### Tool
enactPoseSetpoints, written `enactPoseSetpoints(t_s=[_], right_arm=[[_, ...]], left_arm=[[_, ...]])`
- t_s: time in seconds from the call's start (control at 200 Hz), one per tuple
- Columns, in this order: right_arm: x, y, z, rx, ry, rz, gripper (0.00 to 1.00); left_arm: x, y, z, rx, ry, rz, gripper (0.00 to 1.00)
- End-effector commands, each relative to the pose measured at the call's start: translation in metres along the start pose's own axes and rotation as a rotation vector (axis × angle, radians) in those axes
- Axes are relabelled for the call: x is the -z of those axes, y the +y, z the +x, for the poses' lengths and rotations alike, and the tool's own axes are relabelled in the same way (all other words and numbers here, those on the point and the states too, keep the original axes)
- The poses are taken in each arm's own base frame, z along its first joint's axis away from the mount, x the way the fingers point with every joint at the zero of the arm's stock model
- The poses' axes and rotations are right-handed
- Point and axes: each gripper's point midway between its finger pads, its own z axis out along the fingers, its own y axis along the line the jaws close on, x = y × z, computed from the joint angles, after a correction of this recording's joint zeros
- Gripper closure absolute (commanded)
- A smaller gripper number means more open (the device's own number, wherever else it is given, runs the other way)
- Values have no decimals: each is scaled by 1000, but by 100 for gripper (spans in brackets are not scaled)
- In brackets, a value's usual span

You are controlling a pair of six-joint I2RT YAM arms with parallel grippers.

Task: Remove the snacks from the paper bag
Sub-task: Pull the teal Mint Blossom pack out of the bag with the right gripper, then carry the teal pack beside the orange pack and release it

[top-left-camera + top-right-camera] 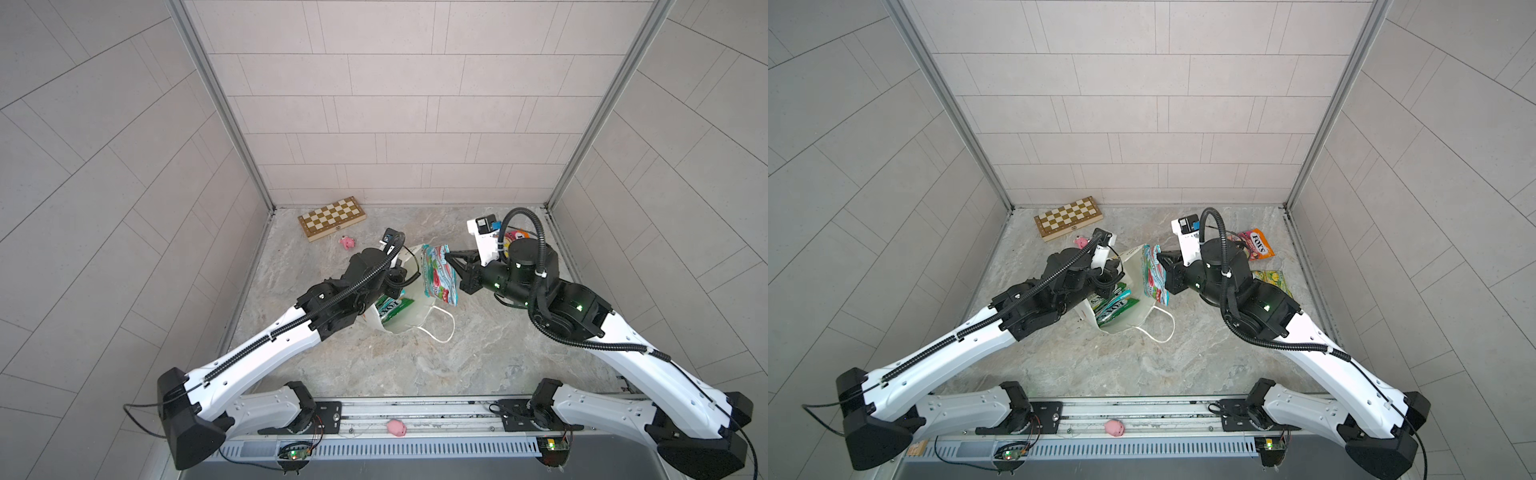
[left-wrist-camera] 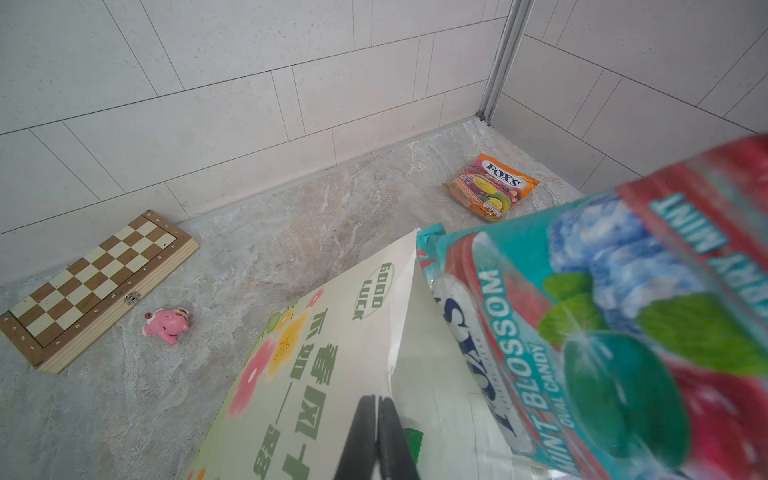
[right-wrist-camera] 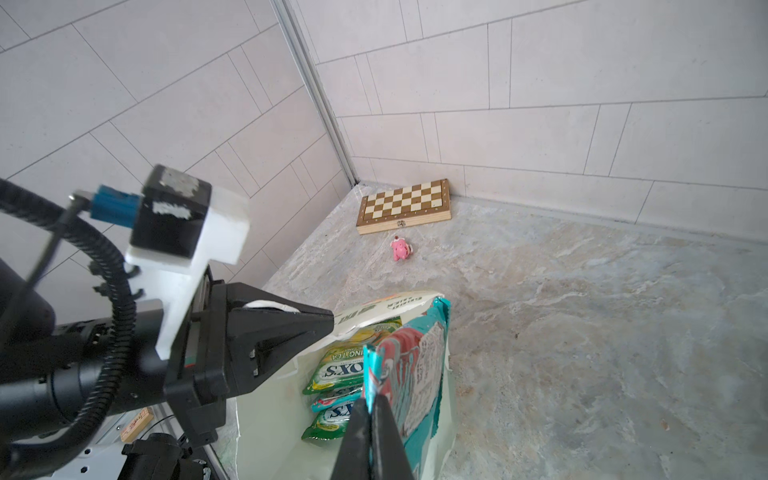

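- The bench is a grey, marbled stone surface, closed in on three sides by pale tiled walls.
- A folded wooden chessboard lies near the back wall, with a pink toy pig just beside it. A second pig sits on the front rail between the arm bases.
- The paper bag stands mid-bench with its mouth open. It is white inside, and its front shows pink and yellow flowers and green lettering. One cord handle trails on the bench.
- The left tool is pressed together, pinching the bag's rim.
- The right tool is clamped on the top edge of a teal packet with red fruit and mint leaves. The packet hangs on edge at the bag's mouth; I cannot tell whether it is clear of the rim.
- Inside the bag lie more packets, green-yellow and teal.
- An orange packet and a green-yellow packet lie flat on the bench behind the right arm, well apart from the bag.
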Motion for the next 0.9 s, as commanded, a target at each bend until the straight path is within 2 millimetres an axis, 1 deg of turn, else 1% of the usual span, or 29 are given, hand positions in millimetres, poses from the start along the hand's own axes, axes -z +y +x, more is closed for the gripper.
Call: enactPoseSetpoints(t_s=[0.0, 0.205, 0.305, 0.41, 0.515, 0.651, 0.716, 0.776, 0.896], right_arm=[[23, -9, -39, 6, -110, 42, 100], [35, -37, -68, -43, -177, 106, 100], [35, -61, -75, -80, -189, 163, 100], [26, -94, -73, -131, -172, 227, 100], [9, -127, -65, -168, -125, 279, 100], [-23, -167, -46, -227, -52, 295, 100], [-42, -186, -34, -249, -8, 317, 100], [-60, -197, -23, -255, 32, 319, 100], [-96, -211, -10, -274, 76, 275, 100]], left_arm=[[6, 0, -13, 11, -28, -5, 100], [7, 0, -14, 8, -30, -3, 100], [6, -1, -13, 6, -27, 1, 100], [7, -1, -14, 5, -29, 4, 100], [7, -1, -13, 6, -28, 5, 100], [6, -1, -13, 4, -26, 4, 100], [7, -1, -13, 1, -27, 3, 100], [7, -1, -13, -1, -25, 2, 100], [7, 1, -13, -7, -29, -6, 100]])
